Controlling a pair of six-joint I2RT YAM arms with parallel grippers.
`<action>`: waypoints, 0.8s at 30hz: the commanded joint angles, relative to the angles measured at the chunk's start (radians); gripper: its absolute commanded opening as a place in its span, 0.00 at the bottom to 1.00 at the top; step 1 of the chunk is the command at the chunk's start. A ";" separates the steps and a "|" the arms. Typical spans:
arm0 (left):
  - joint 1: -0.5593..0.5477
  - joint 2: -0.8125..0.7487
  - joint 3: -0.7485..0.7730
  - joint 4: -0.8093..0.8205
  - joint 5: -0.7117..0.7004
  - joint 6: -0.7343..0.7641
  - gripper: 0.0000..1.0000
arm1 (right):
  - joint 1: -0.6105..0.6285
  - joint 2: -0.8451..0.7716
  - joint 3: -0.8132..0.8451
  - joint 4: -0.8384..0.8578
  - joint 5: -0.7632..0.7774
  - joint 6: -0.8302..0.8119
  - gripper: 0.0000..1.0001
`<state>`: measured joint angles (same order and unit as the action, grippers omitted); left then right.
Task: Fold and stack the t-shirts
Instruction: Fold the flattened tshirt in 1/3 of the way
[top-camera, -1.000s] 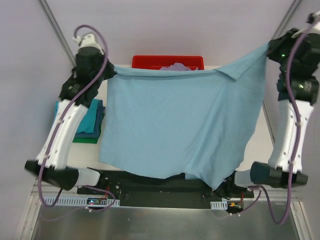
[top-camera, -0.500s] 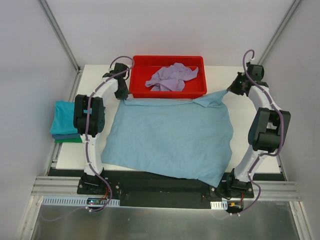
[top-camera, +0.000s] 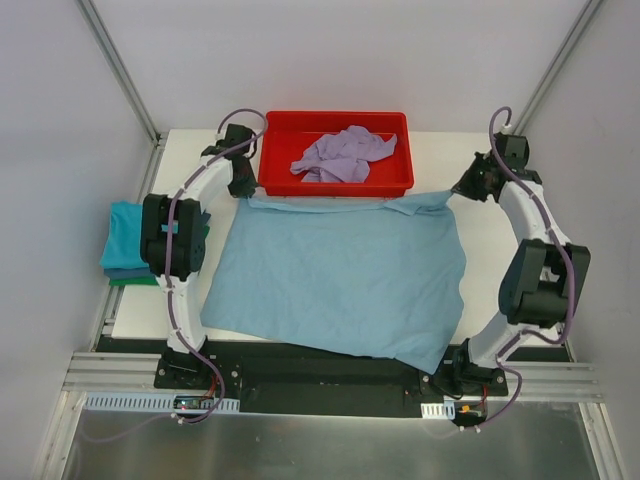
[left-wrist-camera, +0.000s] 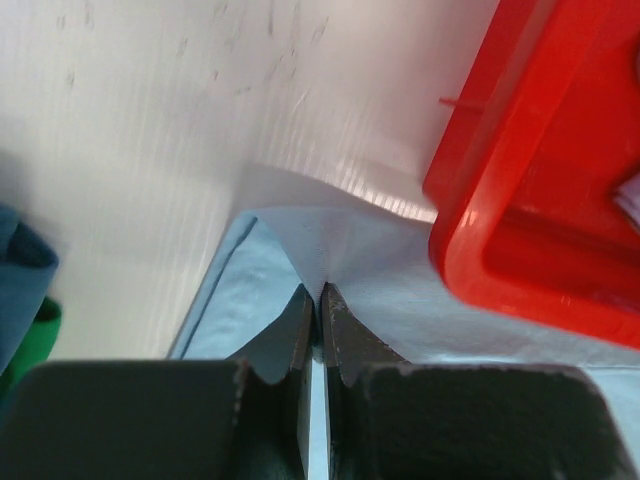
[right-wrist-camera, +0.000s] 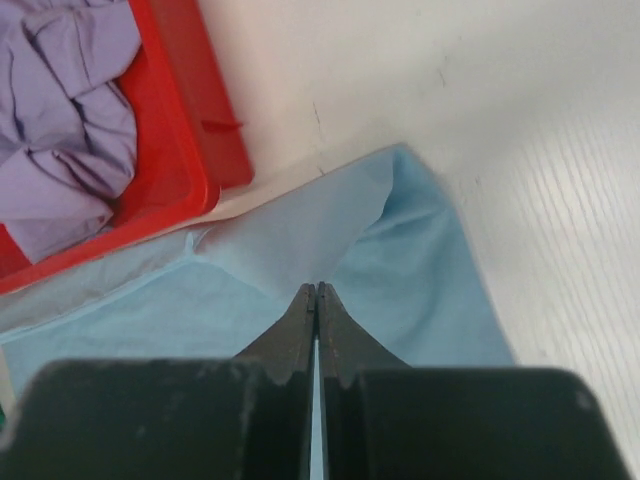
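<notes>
Light blue t-shirt (top-camera: 340, 275) lies partly on the table (top-camera: 500, 270), its far corners held up by both grippers, its far edge against the red tray (top-camera: 335, 187) and its near right corner overhanging the front edge. Lavender t-shirt (top-camera: 345, 155) lies crumpled inside the tray. Teal t-shirt (top-camera: 122, 235) tops a folded stack at the left edge, with the dark green t-shirt (top-camera: 130, 281) at the bottom.

This is a robotics lab test cell: a white table (top-camera: 487, 250) stands boxed in by plain pale walls (top-camera: 330, 50) and slanting aluminium posts (top-camera: 115, 65). Two white-and-black robot arms, the left arm (top-camera: 175, 240) and the right arm (top-camera: 540, 270), are bolted to a black rail (top-camera: 320, 372) at the near edge. Purple cables (top-camera: 243, 113) and a bare circuit board (top-camera: 190, 403) sit exposed above a sheet-metal shelf (top-camera: 320, 445), and a light blue t-shirt (top-camera: 340, 275) lies partly on the table between the arms.
</notes>
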<state>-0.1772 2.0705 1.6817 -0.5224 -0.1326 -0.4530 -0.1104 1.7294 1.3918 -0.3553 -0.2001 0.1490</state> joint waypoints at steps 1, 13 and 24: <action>-0.004 -0.147 -0.068 -0.014 0.008 0.028 0.00 | 0.000 -0.192 -0.074 -0.121 0.042 0.032 0.00; -0.001 -0.289 -0.227 -0.021 -0.010 0.091 0.00 | 0.000 -0.501 -0.232 -0.370 0.060 0.008 0.00; 0.010 -0.322 -0.235 -0.076 -0.042 0.171 0.00 | 0.000 -0.636 -0.313 -0.517 0.028 0.007 0.00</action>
<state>-0.1749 1.7981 1.4425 -0.5629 -0.1425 -0.3305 -0.1104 1.1595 1.0985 -0.7879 -0.1543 0.1532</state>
